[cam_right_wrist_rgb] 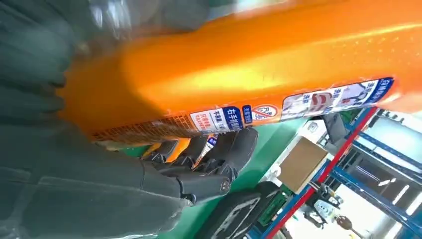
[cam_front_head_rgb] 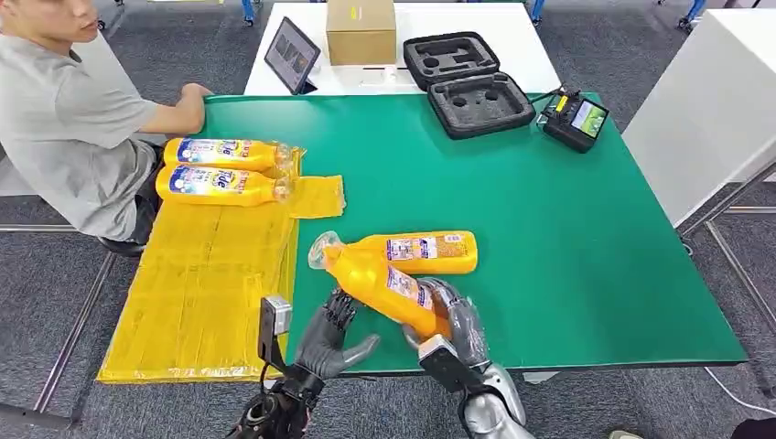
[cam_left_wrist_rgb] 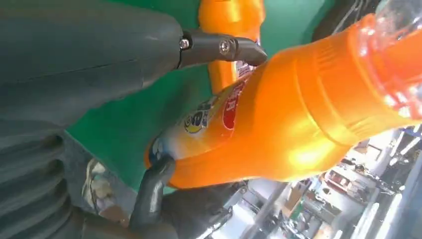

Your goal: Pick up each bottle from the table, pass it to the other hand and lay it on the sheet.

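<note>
My right hand (cam_front_head_rgb: 458,325) grips an orange bottle (cam_front_head_rgb: 380,279) by its base and holds it tilted above the green table (cam_front_head_rgb: 567,238), cap end pointing left toward the yellow sheet (cam_front_head_rgb: 210,283). My left hand (cam_front_head_rgb: 331,337) is just left of it, fingers spread on either side of the bottle's body (cam_left_wrist_rgb: 298,114) and not closed around it. In the right wrist view the fingers (cam_right_wrist_rgb: 214,154) wrap under the labelled bottle (cam_right_wrist_rgb: 259,64). A second orange bottle (cam_front_head_rgb: 430,251) lies on the table right behind the held one. Two more bottles (cam_front_head_rgb: 224,153) (cam_front_head_rgb: 220,183) lie side by side at the sheet's far end.
A person (cam_front_head_rgb: 64,119) sits at the table's far left, one hand by the far corner. A black foam case (cam_front_head_rgb: 467,82) and a small screen device (cam_front_head_rgb: 574,119) are at the back. A cardboard box (cam_front_head_rgb: 361,32) and tablet (cam_front_head_rgb: 293,55) stand on the white table beyond.
</note>
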Controlling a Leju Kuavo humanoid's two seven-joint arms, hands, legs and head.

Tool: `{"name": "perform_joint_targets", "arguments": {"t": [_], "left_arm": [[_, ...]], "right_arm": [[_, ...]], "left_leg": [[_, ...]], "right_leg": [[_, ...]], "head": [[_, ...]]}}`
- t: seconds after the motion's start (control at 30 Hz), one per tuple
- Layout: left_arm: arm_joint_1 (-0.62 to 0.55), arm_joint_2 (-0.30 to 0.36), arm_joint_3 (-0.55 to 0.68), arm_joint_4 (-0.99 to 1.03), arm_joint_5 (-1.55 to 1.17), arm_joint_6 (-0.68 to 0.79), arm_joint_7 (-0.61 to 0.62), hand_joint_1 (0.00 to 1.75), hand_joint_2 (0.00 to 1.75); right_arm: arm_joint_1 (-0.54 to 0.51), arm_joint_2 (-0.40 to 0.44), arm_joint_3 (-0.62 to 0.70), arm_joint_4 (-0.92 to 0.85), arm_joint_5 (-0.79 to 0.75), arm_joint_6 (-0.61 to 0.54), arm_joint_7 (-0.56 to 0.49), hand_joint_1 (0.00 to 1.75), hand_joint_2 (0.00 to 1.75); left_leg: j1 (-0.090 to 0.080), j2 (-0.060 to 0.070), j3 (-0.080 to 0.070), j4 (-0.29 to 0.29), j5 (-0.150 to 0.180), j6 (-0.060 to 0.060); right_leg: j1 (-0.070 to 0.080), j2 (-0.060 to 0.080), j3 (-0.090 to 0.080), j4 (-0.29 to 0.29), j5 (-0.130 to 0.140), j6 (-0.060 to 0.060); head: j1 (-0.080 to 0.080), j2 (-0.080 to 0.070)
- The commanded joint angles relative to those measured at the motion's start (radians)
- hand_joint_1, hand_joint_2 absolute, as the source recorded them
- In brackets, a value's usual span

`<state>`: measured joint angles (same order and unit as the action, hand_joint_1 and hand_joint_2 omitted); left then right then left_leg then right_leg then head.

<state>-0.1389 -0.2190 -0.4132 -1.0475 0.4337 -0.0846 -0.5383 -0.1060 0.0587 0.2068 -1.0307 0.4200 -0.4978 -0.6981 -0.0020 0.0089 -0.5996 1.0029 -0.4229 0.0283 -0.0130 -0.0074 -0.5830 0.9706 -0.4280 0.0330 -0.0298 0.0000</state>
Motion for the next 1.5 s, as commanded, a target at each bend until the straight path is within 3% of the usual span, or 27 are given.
{"name": "perform_joint_targets", "arguments": {"t": [0.03,0.6,1.0,1.27,1.4,1.43,1.47,1.5], "left_arm": [[-0.112,-0.022,-0.036,0.229,-0.001,0.056,-0.008,0.0,1.75],[-0.085,0.004,0.049,0.079,0.098,0.055,-0.104,0.0,1.75],[-0.074,0.011,0.047,0.023,0.104,0.056,-0.098,0.0,1.75],[-0.108,-0.008,-0.042,0.129,0.193,-0.084,0.026,0.0,1.75],[-0.136,-0.023,-0.099,0.194,0.178,-0.101,0.03,0.0,1.75],[-0.148,-0.029,-0.121,0.219,0.165,-0.096,0.026,0.12,1.75],[-0.153,-0.033,-0.128,0.231,0.165,-0.095,0.028,0.52,1.75],[-0.153,-0.033,-0.128,0.231,0.165,-0.095,0.028,0.52,1.75]], "right_arm": [[-0.05,0.0,0.12,0.018,-0.035,-0.006,0.0,1.75,1.75],[-0.02,-0.014,0.161,0.032,-0.078,-0.011,0.0,1.75,1.75],[-0.008,-0.016,0.154,0.033,-0.085,-0.024,0.0,1.75,1.75],[-0.016,0.002,0.173,0.037,-0.064,-0.021,0.0,1.75,1.75],[-0.027,0.005,0.198,0.042,-0.067,-0.026,0.0,1.75,1.75],[-0.033,0.005,0.207,0.044,-0.071,-0.025,0.0,1.75,1.75],[-0.034,0.004,0.212,0.043,-0.073,-0.027,0.0,1.75,1.75],[-0.034,0.004,0.212,0.043,-0.073,-0.027,0.0,1.75,1.75]], "left_leg": [[0.0,0.0,0.001,-0.001,0.0,-0.001],[0.001,0.0,0.002,0.0,-0.001,-0.001],[0.001,0.0,0.003,0.0,-0.001,-0.002],[0.001,0.0,0.004,0.0,-0.001,-0.002],[0.001,-0.001,0.002,0.0,-0.001,-0.001],[0.0,0.0,0.002,-0.001,-0.001,-0.001],[0.001,0.0,0.003,0.0,-0.001,-0.002],[0.0,0.0,0.001,0.0,0.0,-0.001]], "right_leg": [[0.0,0.001,0.001,0.0,0.0,-0.001],[0.001,0.001,0.002,0.0,-0.001,-0.001],[0.001,0.001,0.003,-0.001,-0.001,-0.002],[0.001,0.001,0.004,-0.001,-0.001,-0.002],[0.001,0.0,0.003,-0.001,-0.001,-0.001],[0.0,0.0,0.003,-0.001,-0.001,-0.001],[0.001,0.001,0.003,-0.001,-0.001,-0.001],[0.0,0.0,0.002,0.0,0.0,-0.001]], "head": [[0.0,0.0],[0.0,0.0],[0.0,0.0],[0.0,0.0],[0.0,0.0],[0.0,0.0],[0.0,0.0],[0.0,0.0]]}}
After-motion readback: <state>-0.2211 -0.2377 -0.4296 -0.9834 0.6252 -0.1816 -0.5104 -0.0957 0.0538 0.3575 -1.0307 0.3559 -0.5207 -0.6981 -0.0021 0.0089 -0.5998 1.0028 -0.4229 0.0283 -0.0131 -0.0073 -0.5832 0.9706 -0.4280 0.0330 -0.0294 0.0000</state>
